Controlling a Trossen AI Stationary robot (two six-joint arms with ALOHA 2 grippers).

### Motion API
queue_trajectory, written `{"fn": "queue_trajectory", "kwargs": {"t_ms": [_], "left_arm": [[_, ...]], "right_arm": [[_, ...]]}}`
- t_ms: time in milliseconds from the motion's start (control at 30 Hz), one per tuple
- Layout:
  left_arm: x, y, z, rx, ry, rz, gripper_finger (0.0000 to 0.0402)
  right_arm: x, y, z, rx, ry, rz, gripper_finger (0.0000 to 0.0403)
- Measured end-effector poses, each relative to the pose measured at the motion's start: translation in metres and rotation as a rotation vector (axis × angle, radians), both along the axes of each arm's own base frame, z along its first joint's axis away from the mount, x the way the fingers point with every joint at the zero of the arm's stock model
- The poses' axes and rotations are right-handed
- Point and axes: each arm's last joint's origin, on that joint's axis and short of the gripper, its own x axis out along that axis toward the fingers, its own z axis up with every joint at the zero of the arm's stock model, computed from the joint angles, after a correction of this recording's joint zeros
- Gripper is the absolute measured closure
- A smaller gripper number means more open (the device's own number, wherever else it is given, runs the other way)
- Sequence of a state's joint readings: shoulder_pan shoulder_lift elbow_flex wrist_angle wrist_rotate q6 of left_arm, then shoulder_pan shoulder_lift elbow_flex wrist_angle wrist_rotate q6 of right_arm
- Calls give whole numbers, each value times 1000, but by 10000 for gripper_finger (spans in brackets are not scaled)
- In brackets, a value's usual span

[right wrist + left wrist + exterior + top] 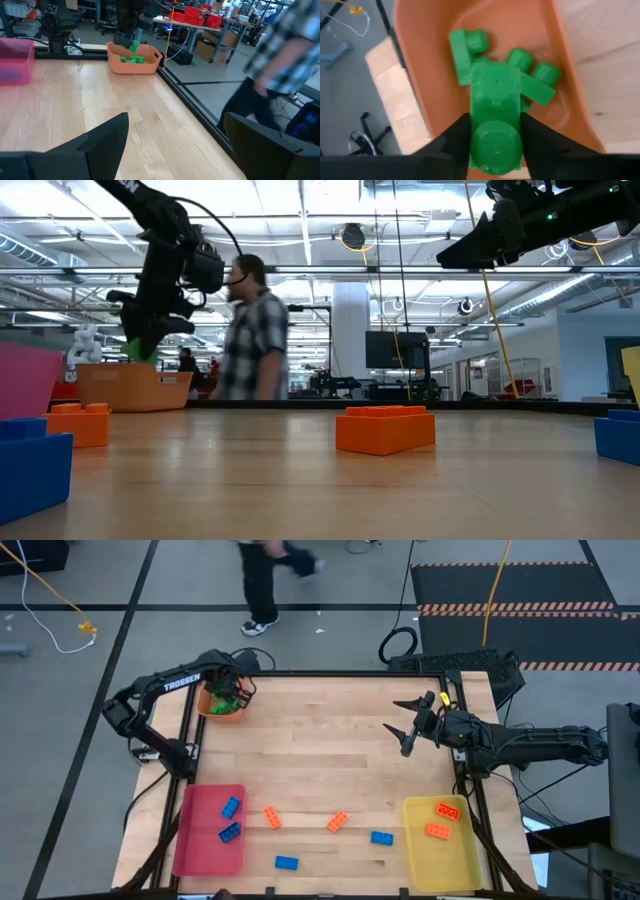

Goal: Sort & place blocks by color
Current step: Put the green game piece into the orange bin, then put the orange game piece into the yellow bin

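At the table's ten o'clock the left gripper (495,131) releases a green block (495,115) over the orange tray (224,710), while the right gripper (412,725), at two o'clock, waits with fingers spread.

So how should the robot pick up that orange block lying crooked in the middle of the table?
Probably from straight above. The orange block lies flat and alone on the wood, turned at a slant, with clear space around it. The open right gripper should twist to match that slant and pinch the two long sides, across the narrow width.
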State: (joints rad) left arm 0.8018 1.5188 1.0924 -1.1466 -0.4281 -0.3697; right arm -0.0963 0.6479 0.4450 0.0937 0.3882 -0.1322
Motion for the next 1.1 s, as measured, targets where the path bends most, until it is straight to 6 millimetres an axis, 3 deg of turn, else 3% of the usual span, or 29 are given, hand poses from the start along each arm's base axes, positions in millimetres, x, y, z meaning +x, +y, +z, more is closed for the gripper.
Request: {"fn": "queue_trajectory", "kwargs": {"t_ms": [200,367,500,733,900,1100], "left_arm": [[2,2,-1,6,-13,-32,88],[4,5,3,27,-33,-41,15],[11,7,18,59,-70,-40,11],[42,-2,57,44,-300,-143,54],[72,-28,81,16,-444,-282,88],[102,-76,95,-13,-518,-431,112]], "right_arm": [[0,0,1,-7,-4,1,83],[0,0,1,-10,-2,2,83],[0,0,1,-13,-1,3,83],[0,0,1,-13,1,3,83],[0,0,0,-13,9,3,83],[0,0,0,-13,12,2,83]]}}
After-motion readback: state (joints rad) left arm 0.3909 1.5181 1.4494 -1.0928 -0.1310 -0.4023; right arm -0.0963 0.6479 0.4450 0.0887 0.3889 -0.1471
